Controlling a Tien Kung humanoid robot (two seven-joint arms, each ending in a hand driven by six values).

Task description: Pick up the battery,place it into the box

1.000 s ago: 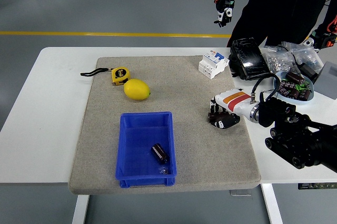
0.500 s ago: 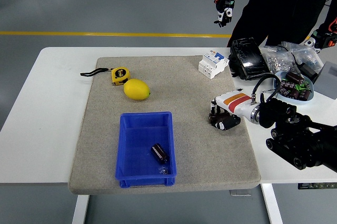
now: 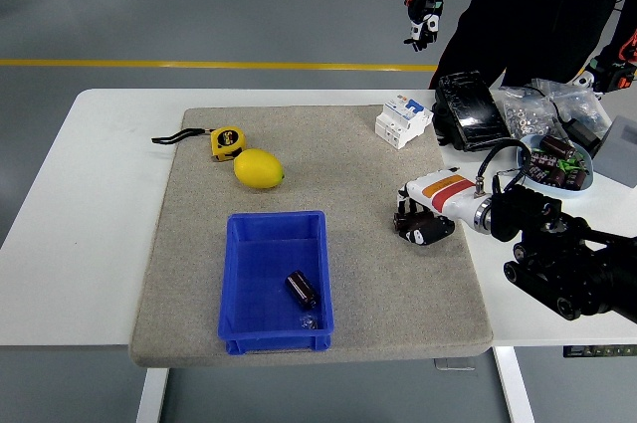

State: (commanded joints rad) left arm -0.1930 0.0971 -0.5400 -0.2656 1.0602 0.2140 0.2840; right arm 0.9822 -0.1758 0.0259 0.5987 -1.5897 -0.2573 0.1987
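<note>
- One battery (image 3: 302, 289), a small dark cylinder, lies on its side on the floor of the blue box (image 3: 240, 274), towards the box's right wall and near its front edge; a small shiny bit sits just in front of it, too small to identify.
- Judged by look, the battery is a rigid, smooth, dense little thing: it will not deform under the fingers, but it can roll and slip, so the sensible hold is across its round body near the middle, with fingertips on opposite sides.
- With the battery to be placed still in the right hand, the task appears not yet to be met as things lie.
- The right hand (image 3: 422, 224) rests on the grey mat (image 3: 348, 159) to the right of the box, well apart from it. Its fingers are curled downward; it seems to hold another battery, though the underside of the palm is hidden.
- The left arm is not visible.
- Beyond the box on the mat lie a lemon (image 3: 259, 168) and, further back, a yellow tape measure (image 3: 226, 142); a white circuit breaker (image 3: 402, 119) sits far right of the box.
- Nothing stands between the hand and the box; the box walls are the only obstacle to reaching in.
- A person in black (image 3: 537, 5) stands at the far right.
</note>
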